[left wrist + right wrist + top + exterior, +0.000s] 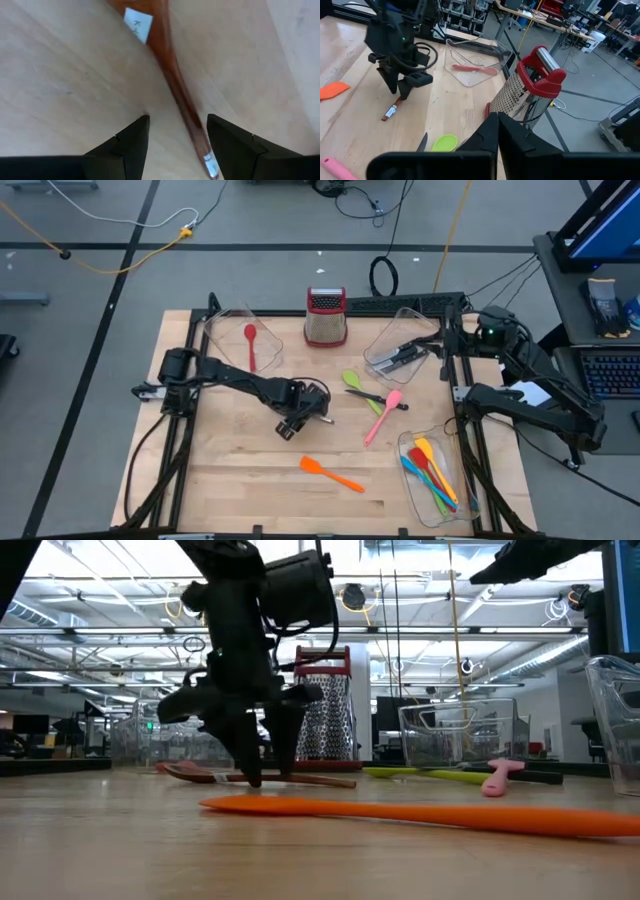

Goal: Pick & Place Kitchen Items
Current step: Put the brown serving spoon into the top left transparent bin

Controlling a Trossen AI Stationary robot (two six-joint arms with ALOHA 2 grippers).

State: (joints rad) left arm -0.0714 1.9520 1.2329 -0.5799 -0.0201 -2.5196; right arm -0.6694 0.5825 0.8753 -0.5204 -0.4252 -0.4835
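A brown wooden spoon (170,65) lies flat on the table, with a white label near its bowl. My left gripper (177,145) is open and low over it at the table's middle (300,418). Its fingers point down, one on each side of the spoon's handle near the free end (390,112). In the low view the fingertips (250,772) reach the tabletop beside the spoon (300,779). My right gripper (497,127) is shut and empty, up over the far-right bin (443,348).
An orange spatula (330,473) lies near the front. A green spoon (352,380), a pink spatula (383,415) and a black-handled knife (375,395) lie right of centre. A red spoon (250,345) lies in the far-left bin. Other bins hold knives (400,357) and coloured utensils (435,475). The grater (326,315) stands at the back.
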